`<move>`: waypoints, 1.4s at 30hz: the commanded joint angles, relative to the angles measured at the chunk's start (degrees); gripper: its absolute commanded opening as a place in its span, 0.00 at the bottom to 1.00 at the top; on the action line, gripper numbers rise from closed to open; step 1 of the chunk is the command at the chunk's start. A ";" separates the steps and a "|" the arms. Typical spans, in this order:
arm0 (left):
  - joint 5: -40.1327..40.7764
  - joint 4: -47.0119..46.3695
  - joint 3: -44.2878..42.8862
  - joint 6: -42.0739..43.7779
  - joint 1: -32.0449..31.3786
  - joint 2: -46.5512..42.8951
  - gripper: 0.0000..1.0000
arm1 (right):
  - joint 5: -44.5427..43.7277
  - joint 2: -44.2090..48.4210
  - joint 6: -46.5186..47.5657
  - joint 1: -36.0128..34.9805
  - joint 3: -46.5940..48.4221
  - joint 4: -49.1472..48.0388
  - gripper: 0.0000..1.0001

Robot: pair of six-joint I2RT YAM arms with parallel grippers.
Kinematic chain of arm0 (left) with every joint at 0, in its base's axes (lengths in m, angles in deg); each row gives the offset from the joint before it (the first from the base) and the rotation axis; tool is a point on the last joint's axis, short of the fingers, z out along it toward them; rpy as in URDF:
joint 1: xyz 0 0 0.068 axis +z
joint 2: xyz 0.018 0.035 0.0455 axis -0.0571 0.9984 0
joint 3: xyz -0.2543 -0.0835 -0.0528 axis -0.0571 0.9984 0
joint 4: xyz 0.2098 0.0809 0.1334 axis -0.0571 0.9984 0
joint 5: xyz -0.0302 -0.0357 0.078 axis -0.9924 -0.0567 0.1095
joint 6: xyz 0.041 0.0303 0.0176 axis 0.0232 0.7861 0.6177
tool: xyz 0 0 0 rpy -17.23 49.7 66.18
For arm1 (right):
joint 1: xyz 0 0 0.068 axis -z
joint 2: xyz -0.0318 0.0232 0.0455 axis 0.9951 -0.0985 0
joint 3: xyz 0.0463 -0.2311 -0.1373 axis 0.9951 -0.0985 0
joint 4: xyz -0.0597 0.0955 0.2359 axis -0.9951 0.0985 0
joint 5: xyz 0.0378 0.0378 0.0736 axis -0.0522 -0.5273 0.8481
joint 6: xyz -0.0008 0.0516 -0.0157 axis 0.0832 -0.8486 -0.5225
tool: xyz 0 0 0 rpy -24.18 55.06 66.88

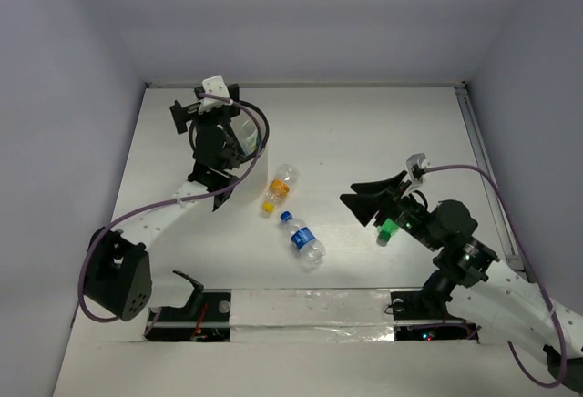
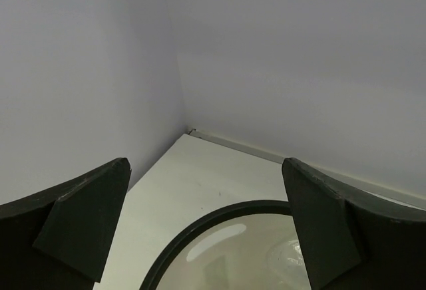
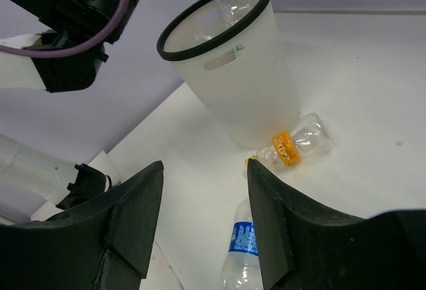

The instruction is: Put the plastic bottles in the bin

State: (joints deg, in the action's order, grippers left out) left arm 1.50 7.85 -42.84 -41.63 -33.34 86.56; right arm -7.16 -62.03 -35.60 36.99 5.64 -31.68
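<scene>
The bin (image 3: 246, 77) is a translucent white bucket with a black rim (image 2: 200, 227); in the top view my left arm covers most of the bin (image 1: 248, 178). My left gripper (image 2: 205, 170) hangs open just above the rim, holding nothing. One clear bottle (image 3: 236, 0) lies inside the bin. An orange-labelled bottle (image 1: 280, 188) lies on the table against the bin's base, and a blue-labelled bottle (image 1: 303, 240) lies nearer the front. My right gripper (image 1: 369, 198) is open and empty above the table right of them. A green bottle (image 1: 389, 229) sits under the right arm.
Grey walls close the table on the left, back and right. A metal rail (image 1: 483, 160) runs along the right edge. The arm bases and a taped strip (image 1: 310, 310) line the near edge.
</scene>
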 commanded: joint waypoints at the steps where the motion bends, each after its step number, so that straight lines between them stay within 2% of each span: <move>1: 0.19 4.15 -4.40 -5.59 -0.43 -4.26 0.99 | -0.48 -1.22 -0.37 -0.37 0.41 -2.76 0.59; 5: -2.80 11.62 -7.91 -12.19 -0.96 -8.83 0.99 | -1.36 -3.33 -0.54 -0.37 0.41 -2.49 0.58; 8: -4.38 17.42 -10.19 -16.85 -0.96 -11.55 0.99 | -1.45 -4.57 -0.98 -0.37 0.32 -2.75 0.49; 9: -5.00 20.83 -10.81 -18.16 -0.96 -12.35 0.99 | -1.45 -5.44 -1.16 -0.37 0.32 -2.84 0.43; 10: -5.61 23.30 -11.60 -21.74 -0.96 -13.14 0.99 | -1.45 -5.97 -1.33 -0.37 0.32 -3.02 0.28; 12: -8.77 30.40 -13.45 -25.28 -0.96 -15.69 0.95 | -1.45 -7.37 -1.86 -0.37 0.41 -3.63 0.10; 13: -10.09 32.88 -13.98 -27.30 -0.96 -16.65 0.87 | -1.45 -9.38 -2.03 -0.37 0.58 -3.72 0.07; 15: -14.74 40.07 -15.21 -33.01 -0.96 -19.73 0.76 | -1.54 -11.68 -3.00 -0.37 1.20 -3.99 0.02; 16: -16.06 42.03 -15.21 -34.77 -0.96 -20.87 0.62 | -1.54 -14.21 -3.35 -0.37 1.46 -4.25 0.01; 18: -20.98 47.29 -14.34 -39.26 -0.96 -24.47 0.46 | -2.06 -16.86 -4.23 -0.37 2.60 -4.60 0.01; 19: -22.39 48.89 -13.81 -40.75 -0.96 -25.53 0.35 | -2.24 -18.26 -4.49 -0.37 3.04 -4.69 0.01; 20: -25.19 50.64 -12.50 -42.07 -0.96 -27.80 0.30 | -4.07 -21.15 -4.84 -0.37 3.66 -4.69 0.01; 21: -26.78 53.88 -11.71 -44.43 -0.96 -28.87 0.27 | -4.43 -22.83 -5.46 -0.37 4.97 -4.69 0.03; 23: -30.82 56.97 -9.17 -46.90 -0.96 -32.37 0.19 | -5.83 -26.00 -6.43 -0.37 6.29 -4.95 0.20; 24: -32.32 59.60 -8.11 -49.00 -0.96 -33.61 0.17 | -6.10 -29.06 -7.30 -0.37 7.00 -5.13 0.31; 25: -33.47 60.67 -7.05 -49.89 -1.48 -34.76 0.16 | -6.02 -30.57 -7.57 -0.37 8.31 -5.39 0.54; 27: -36.98 62.69 -2.93 -52.61 -1.49 -38.54 0.13 | -5.76 -34.69 -7.84 -0.37 9.72 -5.22 0.71; 31: -41.29 64.20 3.41 -55.96 -1.49 -43.37 0.08 | -9.43 -36.30 -7.57 -0.37 11.40 -1.36 0.72; 34: -46.04 62.71 7.63 -57.63 -2.01 -45.93 0.03 | -18.65 -31.58 -8.80 0.15 9.56 3.55 0.71; 36: -50.43 59.21 11.65 -59.56 -2.02 -47.51 0.01 | -24.98 -29.28 -9.59 1.90 9.73 10.75 0.70; 39: -55.36 53.33 17.11 -62.38 -4.64 -47.78 0.00 | -27.55 -24.97 -10.56 8.92 9.64 18.06 0.66; 40: -55.63 51.73 18.43 -62.99 -7.26 -47.60 0.00 | -27.64 -24.00 -10.47 10.95 9.73 19.90 0.66; 42: -54.76 47.07 22.13 -64.31 -10.70 -46.12 0.00 | -28.34 -21.71 -9.51 16.92 10.25 24.82 0.75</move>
State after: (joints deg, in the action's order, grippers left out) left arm -48.86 64.48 -23.65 -102.27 -40.31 39.44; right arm -29.57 -86.16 -44.96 48.29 14.45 -16.42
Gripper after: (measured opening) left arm 0.003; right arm 0.719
